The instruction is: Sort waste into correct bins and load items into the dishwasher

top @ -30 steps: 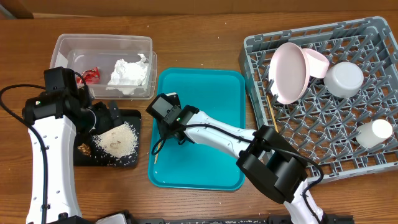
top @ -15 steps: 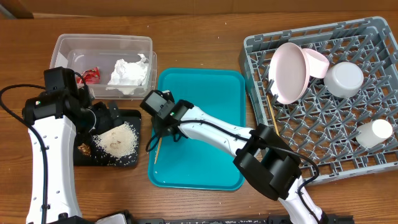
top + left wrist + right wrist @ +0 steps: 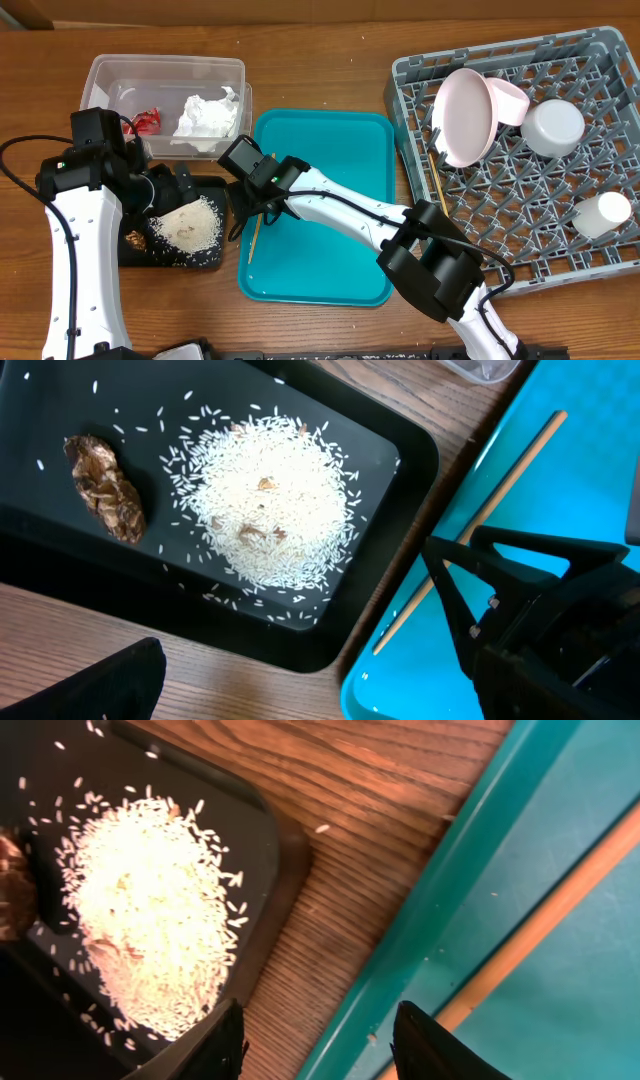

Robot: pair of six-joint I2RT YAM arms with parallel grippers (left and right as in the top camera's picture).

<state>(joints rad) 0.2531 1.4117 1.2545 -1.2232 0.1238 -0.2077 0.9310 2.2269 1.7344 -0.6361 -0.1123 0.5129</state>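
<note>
"One chopstick [image 3: 253, 238] lies outside the dishwasher rack [image 3: 410, 70]; its twin [image 3: 438, 185] leans in the grid beside the plate [image 3: 462, 115]. Where does the loose one lie from the right tool [image 3: 318, 1012]?"

"Just to the tool's right. Its fingers stand apart with nothing between them, straddling the teal tray's rim [image 3: 450, 880]. The chopstick runs slantwise past the right-hand finger, flat on the tray floor and near that rim."

"Why come in there?"

"Likely because the stick keeps close to the rim. The tool needs a finger on each side of it, and the wall leaves little room. It probably has to shift rightward and lower before closing."

"And the left tool [image 3: 185, 185]?"

"Spread as well and carrying nothing, by the black tray [image 3: 380, 440], with the rice [image 3: 265, 510] and brown lump [image 3: 105, 490] just ahead of it. It hangs close to the right tool, so a bump is the risk. The wrapper [image 3: 147, 121] and napkin [image 3: 205, 115] sit in the clear tub [image 3: 165, 62] beyond it, so no waste seems left loose on the surface [image 3: 320, 50]."
</note>
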